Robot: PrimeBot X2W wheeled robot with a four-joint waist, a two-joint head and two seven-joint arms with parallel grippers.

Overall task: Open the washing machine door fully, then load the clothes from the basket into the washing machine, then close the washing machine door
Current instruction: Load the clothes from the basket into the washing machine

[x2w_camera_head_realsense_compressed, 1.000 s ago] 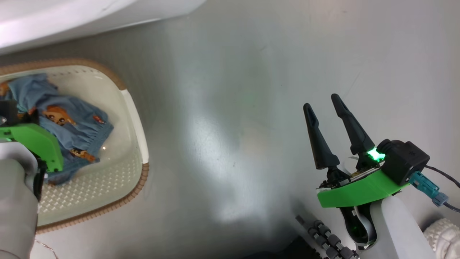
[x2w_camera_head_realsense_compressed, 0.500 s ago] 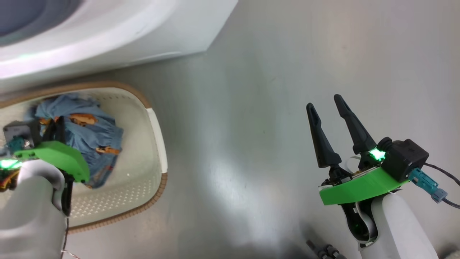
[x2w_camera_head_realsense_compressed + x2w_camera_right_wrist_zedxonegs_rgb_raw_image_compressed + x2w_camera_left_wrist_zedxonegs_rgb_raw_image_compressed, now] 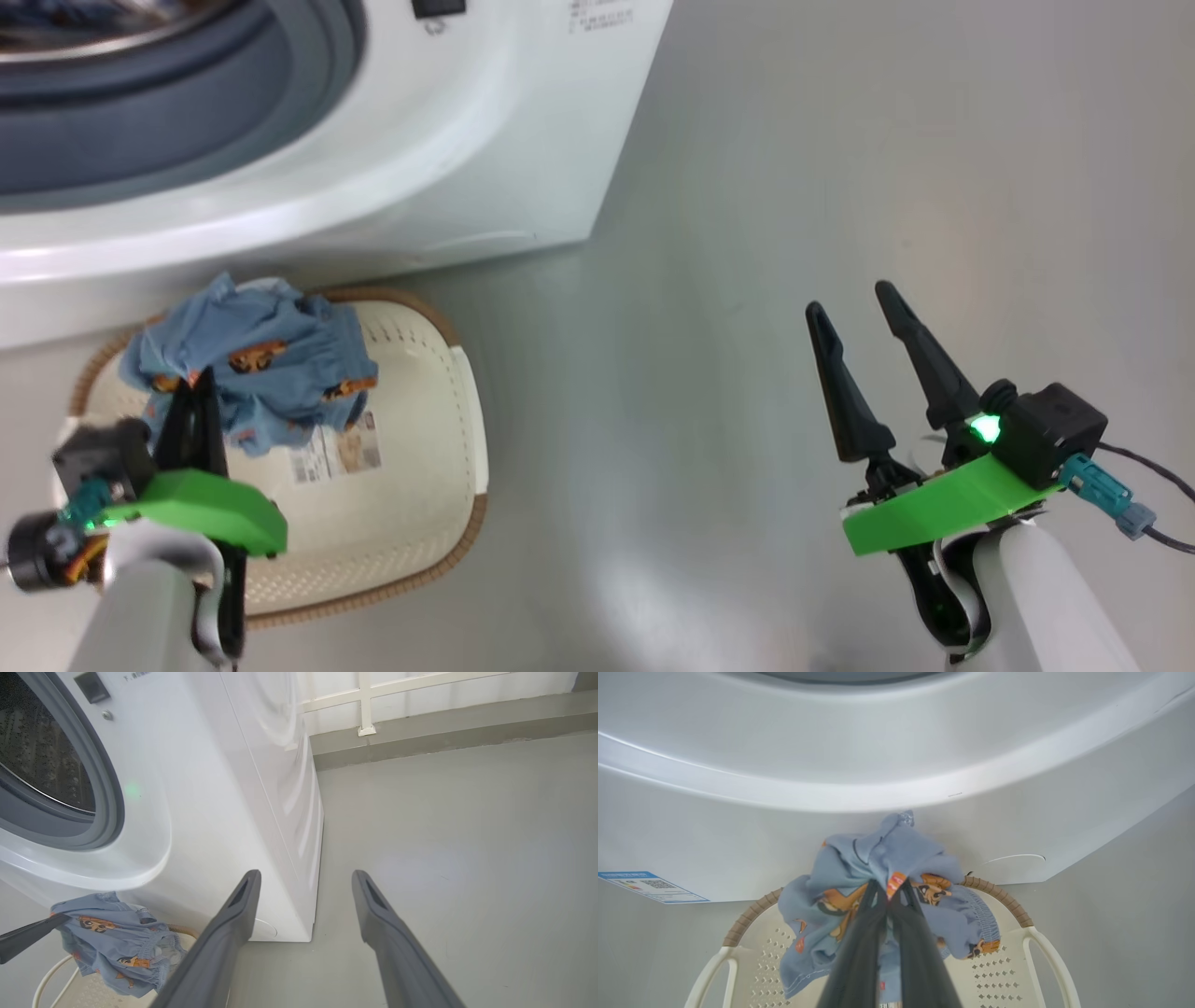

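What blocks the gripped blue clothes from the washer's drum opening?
Nothing visible. The blue orange-printed clothes, pinched in the left gripper, hang over the cream perforated basket, below the open grey-gasketed mouth of the white washing machine.

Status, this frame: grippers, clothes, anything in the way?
Left gripper shut on the clothes, hanging over the basket. Right gripper open, empty. Nothing seen blocking the washing machine.

Your left gripper (image 3: 196,387) now holds the soft blue printed clothes (image 3: 271,336) bunched above the cream perforated basket (image 3: 420,467), not inside.
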